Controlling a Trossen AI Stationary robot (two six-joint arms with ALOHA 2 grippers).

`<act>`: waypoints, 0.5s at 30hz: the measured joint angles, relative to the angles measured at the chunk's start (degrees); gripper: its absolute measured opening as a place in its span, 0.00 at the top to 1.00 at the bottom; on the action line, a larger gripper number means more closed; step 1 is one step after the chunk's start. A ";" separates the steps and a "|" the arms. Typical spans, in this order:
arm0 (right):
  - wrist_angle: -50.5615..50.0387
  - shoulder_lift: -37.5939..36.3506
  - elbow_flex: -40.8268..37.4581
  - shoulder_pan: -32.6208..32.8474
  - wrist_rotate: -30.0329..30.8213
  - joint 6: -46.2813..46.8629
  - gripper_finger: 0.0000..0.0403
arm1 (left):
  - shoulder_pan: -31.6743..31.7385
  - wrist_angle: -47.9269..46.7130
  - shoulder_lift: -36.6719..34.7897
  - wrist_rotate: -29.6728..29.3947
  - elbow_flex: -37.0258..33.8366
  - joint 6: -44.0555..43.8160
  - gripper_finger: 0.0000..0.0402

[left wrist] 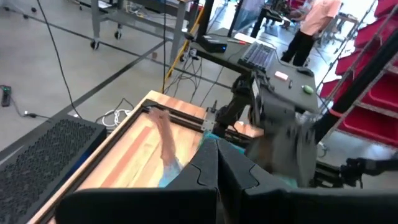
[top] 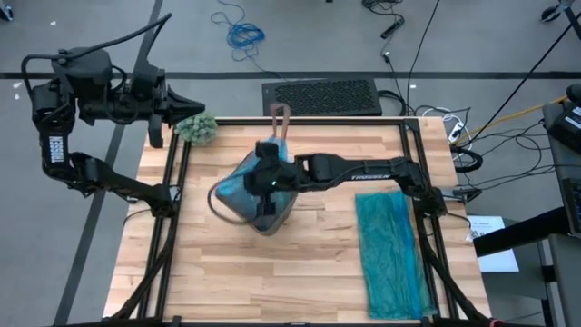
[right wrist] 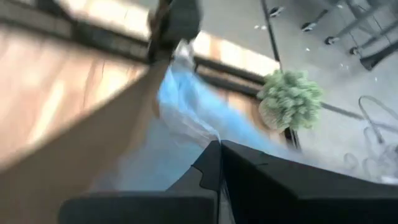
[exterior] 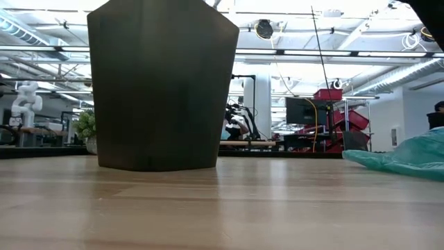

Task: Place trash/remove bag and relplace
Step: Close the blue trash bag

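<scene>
While my right gripper [top: 265, 211] hangs pressed together directly over the bin [top: 259, 195], the blue bag [top: 238, 186] lies just beneath it, lining the bin mid-surface; my left gripper [top: 195, 107], also closed, waits far off.

The bin [exterior: 163, 83] is cut off by the low view's top edge, its inside hidden. The green bag [exterior: 409, 156] runs off the right edge. Motion blur smears the blue bag [right wrist: 186, 118] across the right wrist view's centre.
</scene>
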 joint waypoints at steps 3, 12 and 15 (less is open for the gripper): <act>1.94 -1.07 2.01 -0.67 0.07 5.39 1.00 | 0.00 -1.44 -0.63 -0.01 0.00 1.60 1.00; 3.28 -5.75 1.65 -3.62 0.12 15.97 1.00 | 0.00 -9.44 -2.17 -0.22 0.00 2.69 1.00; 2.94 -5.99 1.63 -4.20 0.02 15.97 1.00 | -0.60 -15.77 -2.54 -0.23 0.00 1.11 1.00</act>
